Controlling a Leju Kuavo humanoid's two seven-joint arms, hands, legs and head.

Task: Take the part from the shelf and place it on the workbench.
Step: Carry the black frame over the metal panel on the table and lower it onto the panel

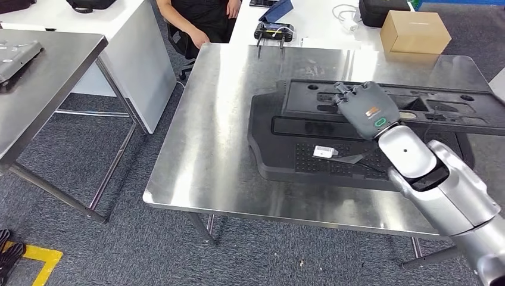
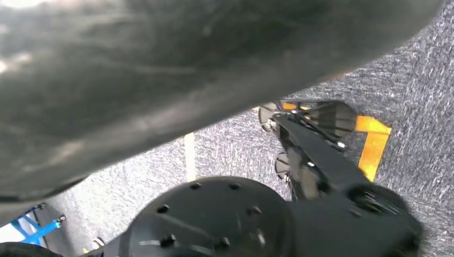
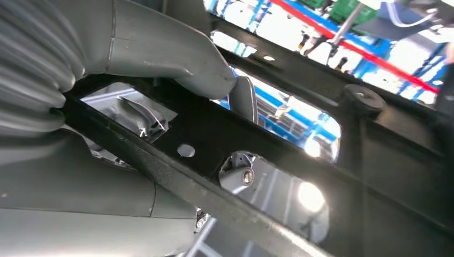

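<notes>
Steel of the workbench (image 1: 226,119) spreads ahead of me, and on it lies a large black plastic panel (image 1: 298,155) with perforated patches and a small white label (image 1: 325,152). A second black part (image 1: 440,110), long and frame-like with cut-out openings, sits across the far side of that panel, and my right hand (image 1: 363,107) is clamped on it: in the right wrist view my thumb (image 3: 176,59) presses over one side of a black bar (image 3: 225,160) of the part while my fingers wrap it from the other side. Whether the part's weight rests fully on the panel or partly hangs from my grip, I cannot tell. My left hand is at my side; its wrist view is blurred and dark, so I cannot tell how its fingers lie. Beyond the workbench a person (image 1: 202,18) sits at a white table (image 1: 321,18), where a cardboard box (image 1: 415,31) and a black handheld controller (image 1: 274,30) rest. Another steel table (image 1: 41,89) stands off to my left on grey carpet (image 1: 89,250).
</notes>
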